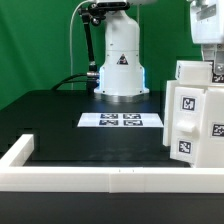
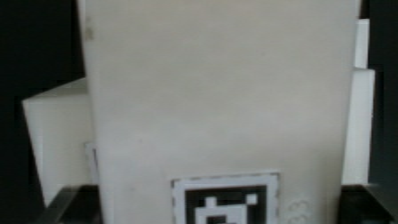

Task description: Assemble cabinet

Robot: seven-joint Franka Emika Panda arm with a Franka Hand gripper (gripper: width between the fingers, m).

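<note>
The white cabinet body [image 1: 196, 115] stands at the exterior view's right, with black marker tags on its faces and a smaller white part [image 1: 190, 72] at its top. My gripper [image 1: 212, 62] comes down from above onto its upper right part and appears shut on it. One fingertip shows in front of the top white part. In the wrist view a tall white panel [image 2: 214, 90] with a tag [image 2: 226, 202] at its lower end fills the picture. A second white part [image 2: 54, 135] shows behind it. The fingertips show at the lower left and right there.
The marker board [image 1: 121, 120] lies flat on the black table in front of the robot base [image 1: 121, 65]. A white raised wall [image 1: 110, 178] runs along the table's front and turns back at the exterior view's left [image 1: 18, 152].
</note>
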